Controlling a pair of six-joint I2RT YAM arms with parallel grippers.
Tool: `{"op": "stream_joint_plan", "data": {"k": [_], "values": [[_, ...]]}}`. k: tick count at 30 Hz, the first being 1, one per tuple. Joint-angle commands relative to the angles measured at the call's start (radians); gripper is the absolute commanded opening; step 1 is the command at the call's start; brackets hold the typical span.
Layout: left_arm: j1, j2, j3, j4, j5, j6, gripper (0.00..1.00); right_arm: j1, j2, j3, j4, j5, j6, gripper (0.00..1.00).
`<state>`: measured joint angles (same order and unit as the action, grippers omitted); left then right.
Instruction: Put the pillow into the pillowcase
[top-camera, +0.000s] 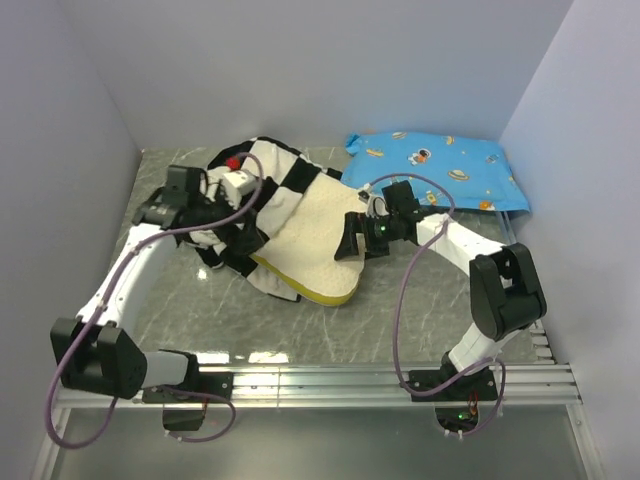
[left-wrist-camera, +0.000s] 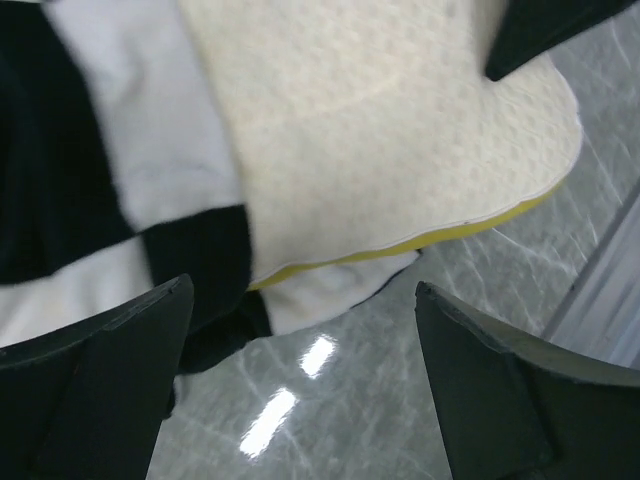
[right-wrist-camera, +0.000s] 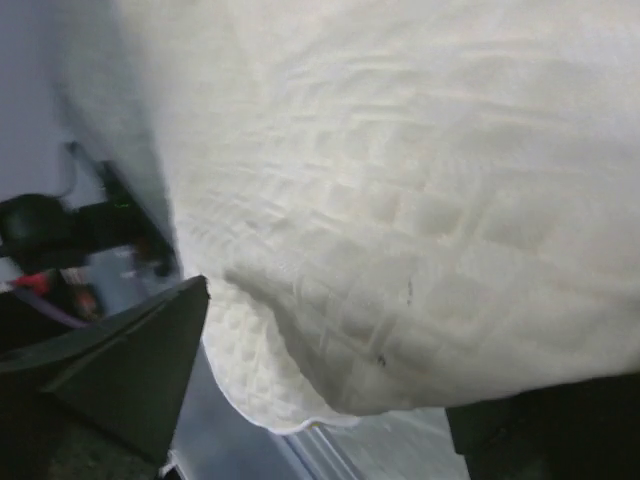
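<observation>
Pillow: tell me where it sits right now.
In the top view the pillow lies mid-table, its far left end covered by the checkered pillowcase. The blue pillow is behind it to the right.

Open table (top-camera: 330, 330) fronts the pillow (top-camera: 315, 240); the blue cushion (top-camera: 440, 165) crowds the far right.
</observation>
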<state>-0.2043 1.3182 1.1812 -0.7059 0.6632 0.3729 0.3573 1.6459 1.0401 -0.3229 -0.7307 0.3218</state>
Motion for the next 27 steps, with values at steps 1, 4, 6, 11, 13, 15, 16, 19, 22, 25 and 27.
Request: {"op": "stream_joint_plan", "data": {"k": [1,4,6,11,13,15,16,19,22,25,27], "values": [[0.107,-0.060,-0.005,0.020,0.059,-0.026,0.99,-0.001,-0.008,0.150,-0.276,0.322,-0.375,0.99],[0.190,-0.074,0.002,-0.044,0.123,0.061,0.99,0.011,-0.067,0.172,-0.272,0.399,-0.406,0.99],[0.317,-0.070,-0.020,-0.085,0.208,0.098,0.99,0.098,-0.074,0.224,-0.265,0.447,-0.409,0.99],[0.479,-0.014,0.011,-0.216,0.400,0.179,0.99,0.279,-0.005,0.340,-0.214,0.625,-0.412,0.99],[0.520,-0.017,-0.002,-0.205,0.403,0.167,0.99,0.357,0.066,0.414,-0.226,0.655,-0.411,0.99],[0.551,-0.020,-0.020,-0.195,0.365,0.179,0.99,0.412,0.145,0.478,-0.238,0.729,-0.420,1.00],[0.560,-0.019,-0.028,-0.187,0.345,0.178,0.99,0.413,0.172,0.503,-0.276,0.729,-0.411,1.00],[0.600,-0.008,-0.028,-0.228,0.326,0.219,0.99,0.356,0.183,0.477,-0.289,0.682,-0.382,1.00],[0.608,-0.008,-0.040,-0.254,0.319,0.260,0.99,0.269,0.114,0.330,-0.266,0.688,-0.411,1.00],[0.606,-0.031,-0.075,-0.250,0.309,0.345,0.99,0.128,0.077,0.244,-0.289,0.666,-0.444,1.00],[0.605,-0.045,-0.092,-0.251,0.288,0.395,0.99,0.063,0.046,0.247,-0.318,0.608,-0.473,1.00]]}}
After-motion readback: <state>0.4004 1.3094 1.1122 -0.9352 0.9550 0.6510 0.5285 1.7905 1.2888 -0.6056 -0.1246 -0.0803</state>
